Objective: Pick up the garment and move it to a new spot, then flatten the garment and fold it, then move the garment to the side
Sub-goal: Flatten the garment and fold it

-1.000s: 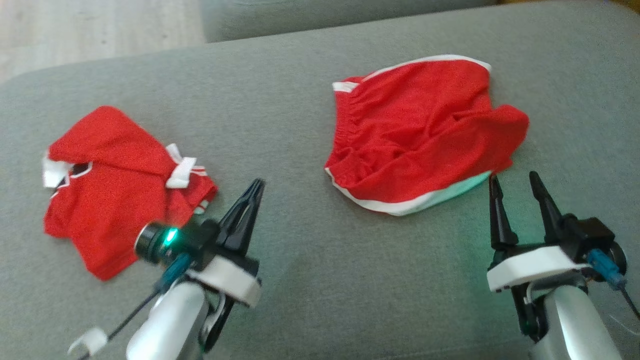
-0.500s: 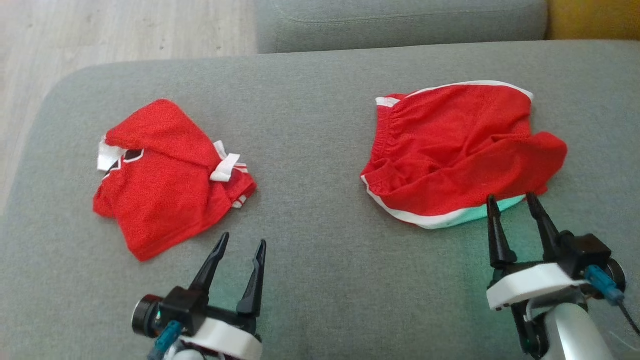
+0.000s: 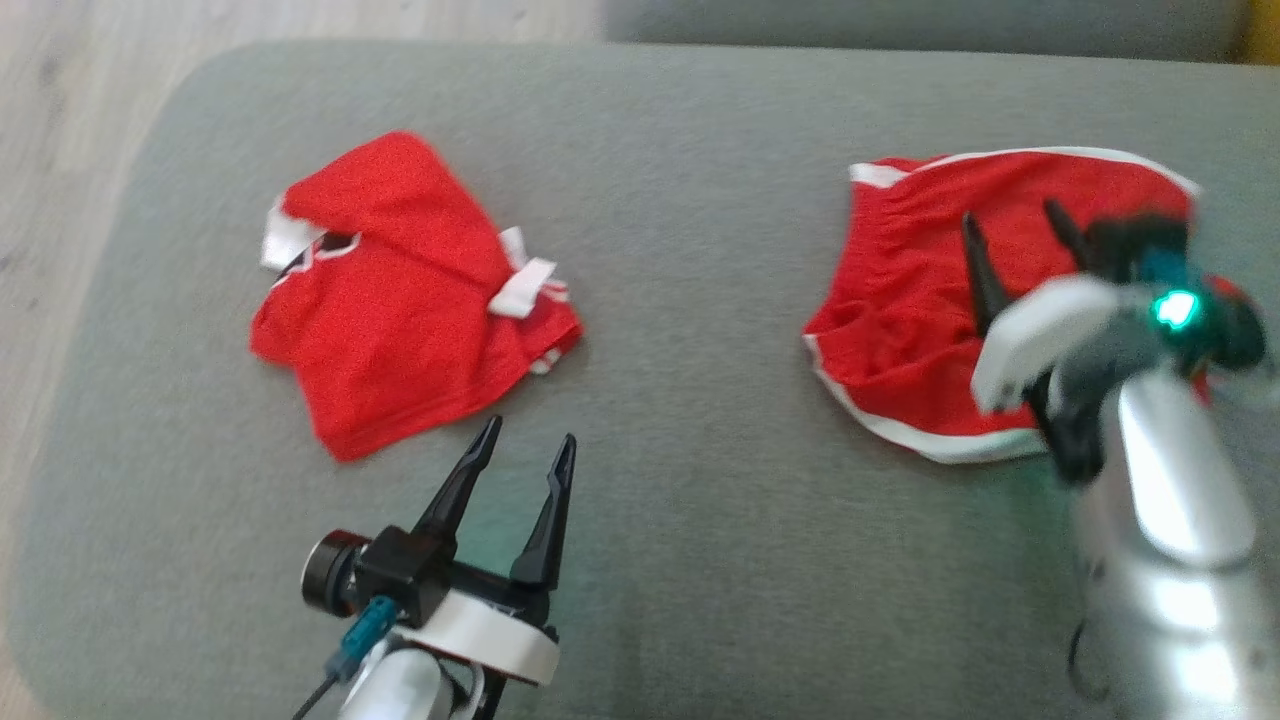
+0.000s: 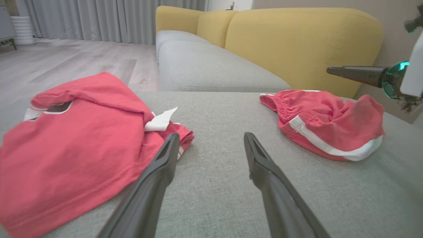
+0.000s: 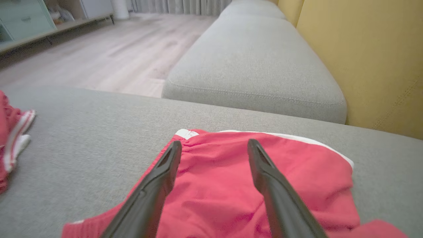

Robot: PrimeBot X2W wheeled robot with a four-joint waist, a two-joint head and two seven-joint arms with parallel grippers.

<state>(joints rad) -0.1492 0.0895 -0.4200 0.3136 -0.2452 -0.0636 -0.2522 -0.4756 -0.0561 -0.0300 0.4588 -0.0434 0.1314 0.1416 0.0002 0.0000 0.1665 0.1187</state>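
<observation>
Two red garments with white trim lie on the grey cushion (image 3: 690, 300). A folded shirt (image 3: 400, 290) rests at the left, also in the left wrist view (image 4: 66, 142). A crumpled pair of shorts (image 3: 900, 300) lies at the right. My left gripper (image 3: 530, 432) stands open and empty, just right of the shirt's near corner; its fingers (image 4: 155, 178) are low over bare cushion. My right gripper (image 3: 1010, 212) hovers open above the shorts (image 5: 224, 185), with nothing between its fingers (image 5: 155, 185).
The cushion's rounded left edge drops to a wooden floor (image 3: 60, 120). A second grey cushion (image 5: 257, 66) and a yellow backrest (image 4: 297, 43) lie beyond. A wide bare stretch of cushion separates the two garments.
My left gripper has opened and drawn back from the shirt. My right arm has moved forward over the shorts. The head camera has shifted.
</observation>
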